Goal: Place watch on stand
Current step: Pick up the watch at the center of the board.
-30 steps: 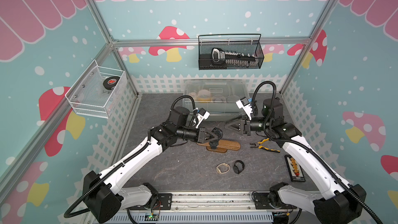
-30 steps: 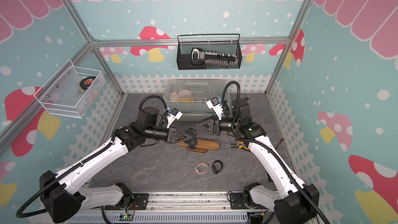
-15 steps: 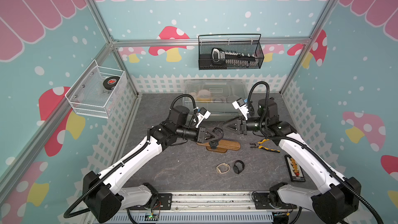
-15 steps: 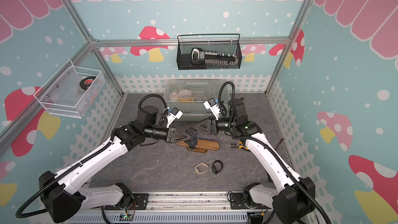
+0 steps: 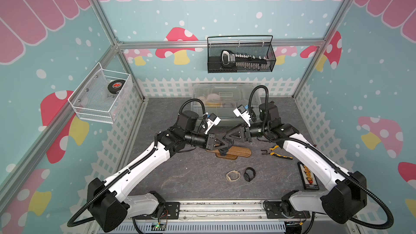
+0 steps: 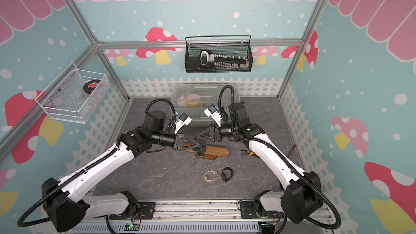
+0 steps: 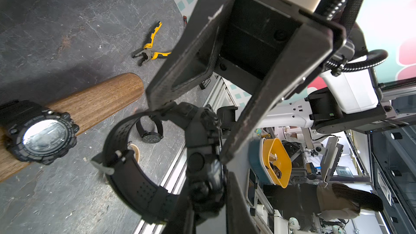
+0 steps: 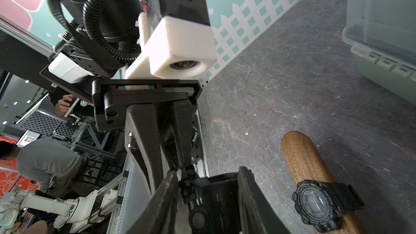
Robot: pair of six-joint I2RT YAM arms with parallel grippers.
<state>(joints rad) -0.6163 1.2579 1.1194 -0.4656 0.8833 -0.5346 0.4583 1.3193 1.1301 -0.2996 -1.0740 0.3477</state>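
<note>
In both top views the two arms meet in the middle of the frame, just over the stand (image 5: 242,151). It is a brown wooden bar on the grey table (image 5: 180,176). The left gripper (image 5: 224,146) and the right gripper (image 5: 230,141) are both at the black watch (image 6: 201,141), up in the air over the bar's left end.

Only these views show the baskets. In the upper middle, a black wire basket (image 5: 240,69) on the back wall holds a long black tool (image 5: 227,57) with a grey end. At the left, a white wire basket (image 5: 90,111) holds a round black puck (image 5: 114,85). A clear box (image 5: 225,85) with its lid on stands at the back. The things in it are too blurry to name. In the lower middle lie a tan watch (image 5: 233,175) and a small black watch (image 5: 249,174). At the right lie yellow pliers (image 5: 275,153) and a black tray (image 5: 308,176) of little coloured bits.

The left wrist view shows what is only a dark lump from above: a second watch (image 7: 42,136) wrapped round the stand, face up. The black watch's strap is buckled in a loop. The left jaws pinch the watch. The right gripper's fingers (image 7: 162,100) stand apart, one on each side of the watch, and are closing on it.

The right wrist view shows the left jaws nearly pressed together on a small part of the watch. It also shows the clear box's latches up close.
</note>
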